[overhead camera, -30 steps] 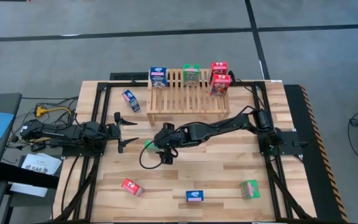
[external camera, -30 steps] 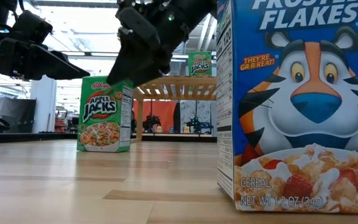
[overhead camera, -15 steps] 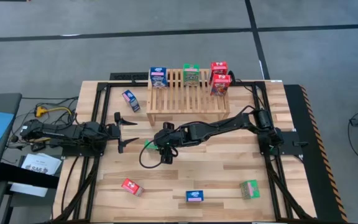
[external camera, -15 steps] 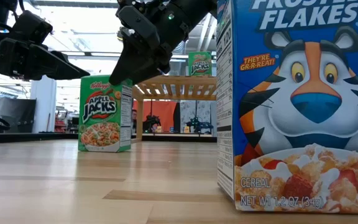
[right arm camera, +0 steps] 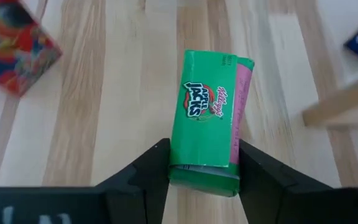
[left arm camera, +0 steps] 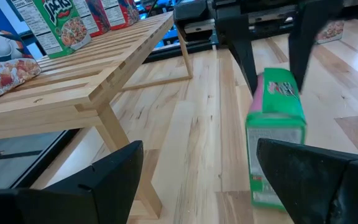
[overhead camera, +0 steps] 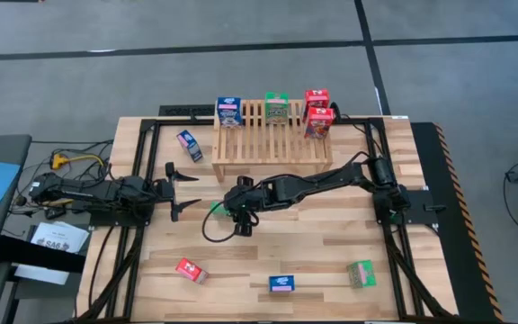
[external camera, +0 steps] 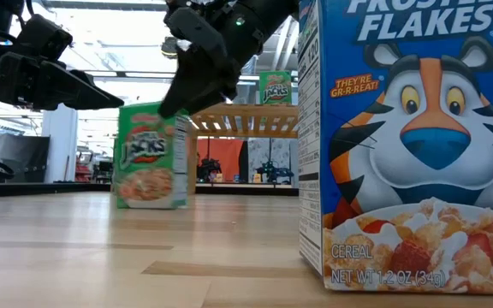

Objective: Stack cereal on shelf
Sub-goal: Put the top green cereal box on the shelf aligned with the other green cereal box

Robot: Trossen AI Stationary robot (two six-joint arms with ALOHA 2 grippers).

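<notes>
The right gripper (overhead camera: pixel 230 211) was found near the middle of the table (overhead camera: pixel 322 252), its fingers (right arm camera: pixel 146 168) clamped on either side of the green Apple Jacks box (right arm camera: pixel 209 146), which sat between them with its printed top facing the wrist camera. In the low view the box (external camera: pixel 151 156) appeared blurred beneath the gripper, and whether it touched the tabletop could not be told. The shelf (overhead camera: pixel 272 144) lay at about one o'clock from the held box, near but apart. On its far edge a blue box (overhead camera: pixel 229 112), a green box (overhead camera: pixel 276 109) and two red boxes (overhead camera: pixel 317 114) were stood. Another blue box (overhead camera: pixel 189 145) lay on the table at ten o'clock from the gripper, just beside the shelf's left end. Along the near edge a red box (overhead camera: pixel 190 270), a blue box (overhead camera: pixel 283 283) and a green box (overhead camera: pixel 361 274) were spread. The left gripper (overhead camera: pixel 180 191) was held at nine o'clock from the held box, its fingers (left arm camera: pixel 107 180) spread apart with nothing between them.
</notes>
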